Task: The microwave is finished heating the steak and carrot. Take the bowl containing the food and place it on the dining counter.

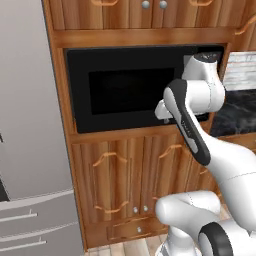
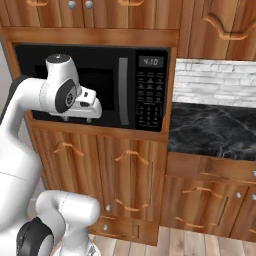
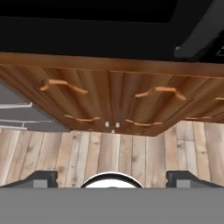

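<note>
Hovering at the microwave [image 2: 95,85] door, gripper [image 3: 112,178] spread wide, grasping nothing.
Bowl presumably sitting inside, behind the closed door; likely light, rigid, breakable; gripping its rim looks best.

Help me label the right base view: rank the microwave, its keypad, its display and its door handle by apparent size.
1. microwave
2. keypad
3. door handle, tall but thin, roughly near the keypad
4. display

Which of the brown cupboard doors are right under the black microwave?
The two tall wooden doors with curvy handles, directly below the microwave. The doors further right sit under the black marble counter instead.
</note>
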{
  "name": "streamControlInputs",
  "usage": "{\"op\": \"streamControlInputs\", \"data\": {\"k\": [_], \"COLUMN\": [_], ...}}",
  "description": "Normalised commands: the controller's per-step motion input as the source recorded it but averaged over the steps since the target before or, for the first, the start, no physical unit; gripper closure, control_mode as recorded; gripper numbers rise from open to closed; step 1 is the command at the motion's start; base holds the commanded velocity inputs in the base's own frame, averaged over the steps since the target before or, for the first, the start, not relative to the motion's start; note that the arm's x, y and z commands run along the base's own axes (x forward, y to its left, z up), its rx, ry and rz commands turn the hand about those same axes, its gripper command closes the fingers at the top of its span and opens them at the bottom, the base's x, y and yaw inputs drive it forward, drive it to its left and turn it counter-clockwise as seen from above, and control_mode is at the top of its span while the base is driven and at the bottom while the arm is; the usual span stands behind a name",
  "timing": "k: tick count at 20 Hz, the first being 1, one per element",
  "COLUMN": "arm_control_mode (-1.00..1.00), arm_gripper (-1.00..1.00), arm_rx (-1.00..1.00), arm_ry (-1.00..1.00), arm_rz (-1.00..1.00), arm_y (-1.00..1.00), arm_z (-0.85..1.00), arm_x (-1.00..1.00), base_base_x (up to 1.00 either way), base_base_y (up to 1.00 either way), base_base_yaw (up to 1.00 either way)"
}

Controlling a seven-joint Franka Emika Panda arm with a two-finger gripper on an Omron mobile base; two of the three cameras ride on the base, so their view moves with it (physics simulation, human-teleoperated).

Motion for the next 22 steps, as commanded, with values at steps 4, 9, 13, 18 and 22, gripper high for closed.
{"op": "streamControlInputs", "data": {"k": [4,9,13,18,22], "arm_control_mode": [1.00,1.00,-1.00,-1.00,-1.00], "arm_gripper": [-1.00,-1.00,-1.00,-1.00,-1.00], "arm_rx": [0.00,0.00,0.00,0.00,0.00], "arm_ry": [0.00,0.00,0.00,-0.05,-0.31], "arm_rz": [0.00,0.00,-0.01,0.00,-0.01], "arm_y": [0.00,0.00,-0.01,0.00,-0.11], "arm_z": [0.00,0.00,0.00,0.01,0.10], "arm_x": [0.00,0.00,0.00,0.00,0.03], "base_base_x": [-0.43,-0.38,-0.07,0.00,0.00], "base_base_y": [-0.56,-0.48,-0.09,0.00,0.00], "base_base_yaw": [0.00,0.00,0.00,0.00,0.00]}}
